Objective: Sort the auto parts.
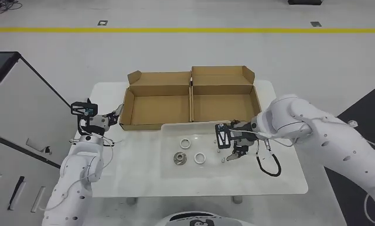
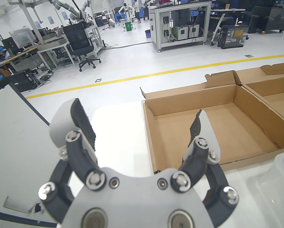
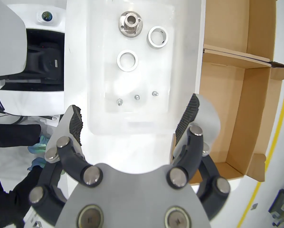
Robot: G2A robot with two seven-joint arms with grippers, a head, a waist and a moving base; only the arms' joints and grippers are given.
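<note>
Everything here turns on the right gripper, which hangs above the right-hand end of the clear tray, jaws spread wide with nothing between them. The three small bolts lie just ahead of it on the tray floor. They make a short row across the tray's width, from its near long side toward its far one, and that row runs roughly along the line of the jaw opening. I'd judge the middle bolt to be the one most nearly centred under the gap. They are too small for me to say which way each points. Further toward the tray's left end are two rings lying flat with their holes up, and beyond them the flanged hub stands on its flange with its bore upward. The tray sits at the middle of the desk toward its near edge, with the left box and the right box side by side along the far edge. Both boxes are open and bare. The left gripper is also open and empty. It is out at the desk's left edge by the left box's outer wall, well apart from the tray, so the right arm is plainly the nearer one.
</note>
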